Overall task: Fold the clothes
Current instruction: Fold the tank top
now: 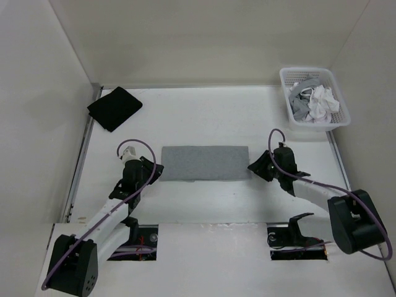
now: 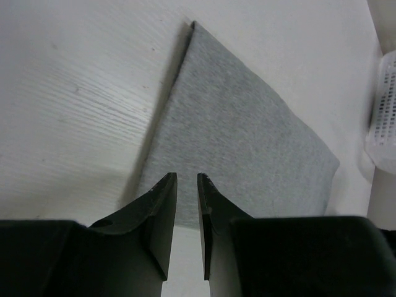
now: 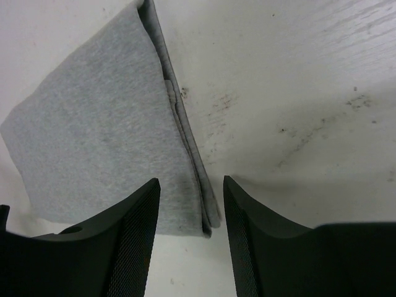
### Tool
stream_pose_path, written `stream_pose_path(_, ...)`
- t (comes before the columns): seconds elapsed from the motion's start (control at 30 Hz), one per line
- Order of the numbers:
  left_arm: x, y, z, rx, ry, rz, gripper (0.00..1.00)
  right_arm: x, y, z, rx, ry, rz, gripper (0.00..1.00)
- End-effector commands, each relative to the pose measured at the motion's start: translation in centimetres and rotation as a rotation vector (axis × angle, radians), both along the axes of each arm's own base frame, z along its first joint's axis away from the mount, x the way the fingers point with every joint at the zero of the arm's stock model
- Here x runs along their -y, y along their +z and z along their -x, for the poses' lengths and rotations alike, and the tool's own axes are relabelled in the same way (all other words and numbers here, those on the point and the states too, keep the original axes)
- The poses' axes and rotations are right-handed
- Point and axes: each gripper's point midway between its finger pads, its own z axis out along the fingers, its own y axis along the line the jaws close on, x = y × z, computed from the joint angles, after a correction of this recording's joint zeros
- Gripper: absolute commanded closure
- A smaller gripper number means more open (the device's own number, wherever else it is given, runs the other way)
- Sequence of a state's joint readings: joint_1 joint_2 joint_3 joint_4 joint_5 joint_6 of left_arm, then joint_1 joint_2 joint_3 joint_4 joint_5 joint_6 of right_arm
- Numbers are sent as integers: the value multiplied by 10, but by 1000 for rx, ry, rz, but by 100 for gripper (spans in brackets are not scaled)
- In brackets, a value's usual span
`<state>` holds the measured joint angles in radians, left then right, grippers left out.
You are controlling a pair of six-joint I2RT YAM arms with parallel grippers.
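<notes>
The clothes (image 1: 205,163) lie flat in the middle of the table, folded into a neat light grey rectangle. My left gripper (image 1: 158,170) hovers at its near left corner, its jaws a narrow gap apart with nothing between them. In the left wrist view the clothes (image 2: 241,136) stretch away past the left gripper (image 2: 187,177). My right gripper (image 1: 254,167) is at the near right corner, part open and empty. In the right wrist view the stacked layer edges of the clothes (image 3: 99,136) end just under the gap of the right gripper (image 3: 192,182).
A black cloth square (image 1: 115,107) lies at the back left. A white basket (image 1: 303,69) with white and grey garments stands at the back right; its mesh wall (image 2: 383,105) shows in the left wrist view. White walls enclose the table.
</notes>
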<state>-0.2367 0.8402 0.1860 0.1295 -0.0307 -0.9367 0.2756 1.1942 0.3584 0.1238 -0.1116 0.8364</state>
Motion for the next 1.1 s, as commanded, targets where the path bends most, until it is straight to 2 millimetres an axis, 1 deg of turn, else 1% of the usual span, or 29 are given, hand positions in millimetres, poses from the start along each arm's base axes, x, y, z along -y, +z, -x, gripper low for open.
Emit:
stream_pose_path(0.0, 16, 47, -26, 160, -12, 51, 82, -18, 24, -26, 93, 44, -101, 51)
stream_pose_path(0.1, 24, 48, -28, 169, -26, 51, 81, -20, 13, -28, 63, 42, -120, 54)
stream_pose_path(0.17, 28, 49, -29, 173, -38, 51, 81, -22, 8, -31, 52, 35, -137, 59)
stream_pose_path(0.23, 32, 49, -31, 182, -46, 54, 82, -23, 5, -35, 49, 20, -169, 70)
stream_pose_path(0.33, 36, 54, -35, 197, -57, 67, 82, -14, 7, -43, 79, -43, -203, 87)
stream_pose_path(0.4, 39, 58, -36, 208, -63, 76, 82, -9, 20, -47, 137, -67, -222, 93)
stream_pose_path(0.47, 44, 59, -36, 213, -77, 81, 82, -4, 42, -50, 216, -88, -224, 96)
stream_pose_path(0.57, 54, 57, -34, 205, -103, 89, 82, 8, 73, -49, 308, -128, -191, 97)
stream_pose_path(0.63, 62, 56, -34, 202, -123, 94, 82, 15, 93, -49, 340, -134, -136, 97)
stream_pose_path(0.67, 64, 56, -34, 200, -130, 95, 82, 15, 104, -48, 360, -128, -103, 97)
stream_pose_path(0.77, 71, 58, -34, 205, -145, 106, 82, 3, 136, -46, 411, -70, -5, 97)
stream_pose_path(0.8, 73, 59, -34, 207, -149, 109, 82, -2, 143, -46, 420, -50, 16, 97)
stream_pose_path(0.9, 77, 61, -33, 213, -163, 120, 82, -32, 163, -47, 440, 46, 82, 97)
stream_pose_path(0.97, 78, 63, -32, 218, -169, 128, 82, -59, 168, -46, 443, 123, 122, 97)
stream_pose_path(1.07, 73, 64, -28, 225, -162, 135, 82, -102, 164, -43, 420, 222, 183, 97)
